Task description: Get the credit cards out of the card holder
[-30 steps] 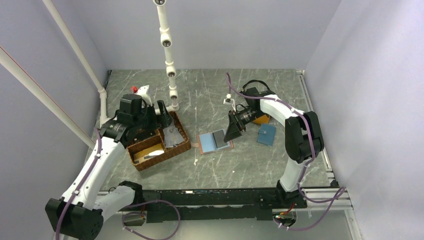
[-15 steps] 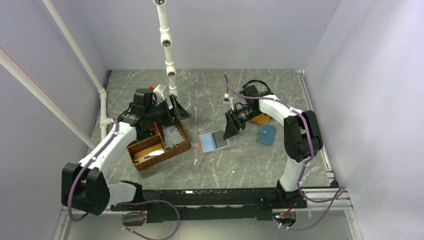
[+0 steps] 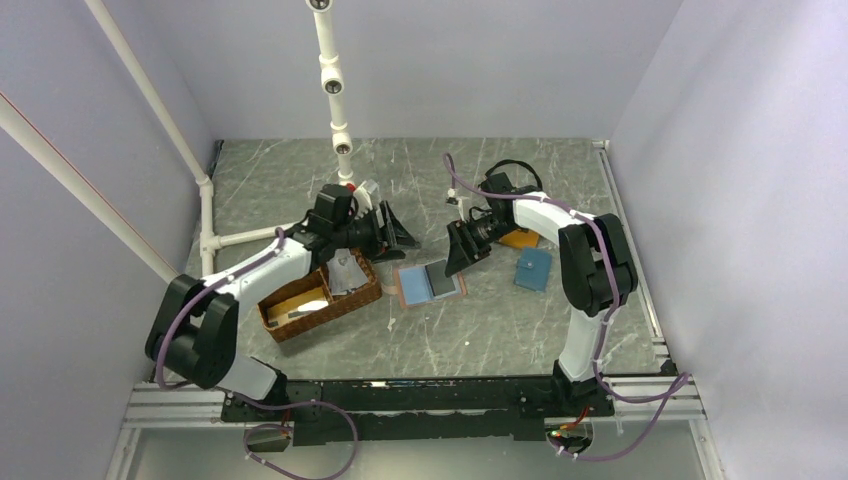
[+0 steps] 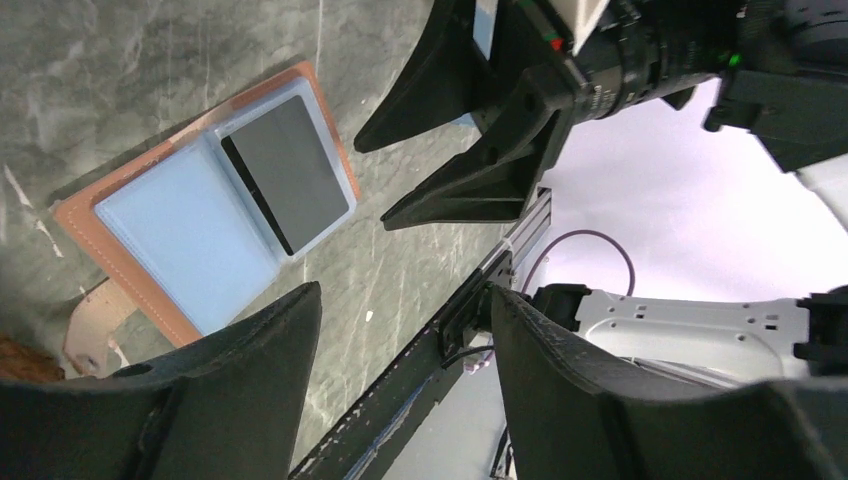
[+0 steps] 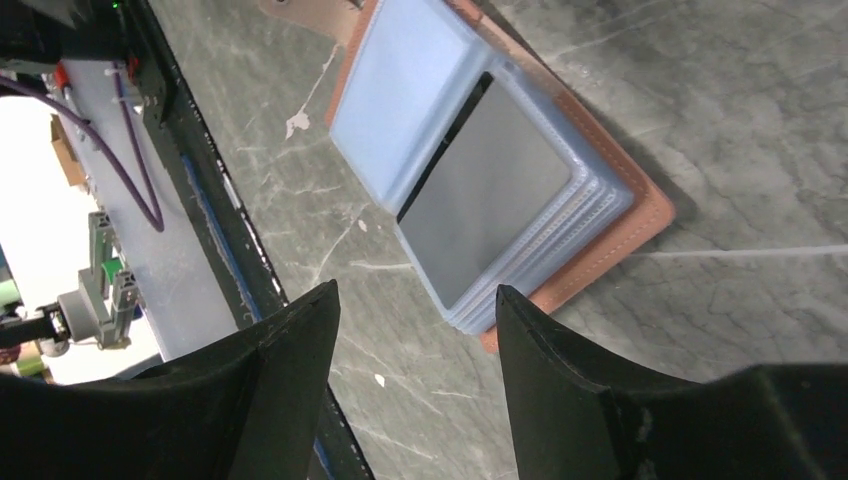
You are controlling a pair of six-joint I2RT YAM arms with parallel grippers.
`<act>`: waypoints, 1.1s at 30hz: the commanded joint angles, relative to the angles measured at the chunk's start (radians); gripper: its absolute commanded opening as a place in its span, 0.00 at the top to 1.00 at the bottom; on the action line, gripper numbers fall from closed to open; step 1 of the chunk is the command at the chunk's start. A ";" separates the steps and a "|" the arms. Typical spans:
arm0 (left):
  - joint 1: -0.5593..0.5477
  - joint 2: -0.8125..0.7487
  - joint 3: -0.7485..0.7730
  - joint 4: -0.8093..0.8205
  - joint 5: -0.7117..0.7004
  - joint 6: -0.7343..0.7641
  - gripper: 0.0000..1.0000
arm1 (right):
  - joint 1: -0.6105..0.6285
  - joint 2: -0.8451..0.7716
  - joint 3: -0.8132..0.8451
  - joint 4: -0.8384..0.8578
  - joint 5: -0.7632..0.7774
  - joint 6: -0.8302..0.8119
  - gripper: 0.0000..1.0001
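While open flat, card holder (image 5: 400, 110) with grey credit card (image 5: 490, 195)

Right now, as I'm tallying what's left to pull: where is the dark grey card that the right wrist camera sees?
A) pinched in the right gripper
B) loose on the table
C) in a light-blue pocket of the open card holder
C: the grey card sits in a light-blue pocket of the card holder, which lies open.
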 commanded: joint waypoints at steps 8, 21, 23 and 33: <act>-0.088 0.165 0.037 0.061 -0.063 -0.046 0.48 | 0.002 0.037 -0.011 0.075 0.084 0.079 0.44; -0.163 0.327 0.134 -0.070 -0.129 -0.011 0.53 | 0.002 0.059 -0.010 0.083 0.082 0.090 0.46; -0.165 0.342 0.140 -0.081 -0.131 -0.009 0.54 | 0.002 0.064 -0.008 0.084 0.078 0.090 0.46; -0.169 0.379 0.144 -0.096 -0.127 -0.006 0.59 | 0.003 0.073 0.000 0.079 0.052 0.091 0.57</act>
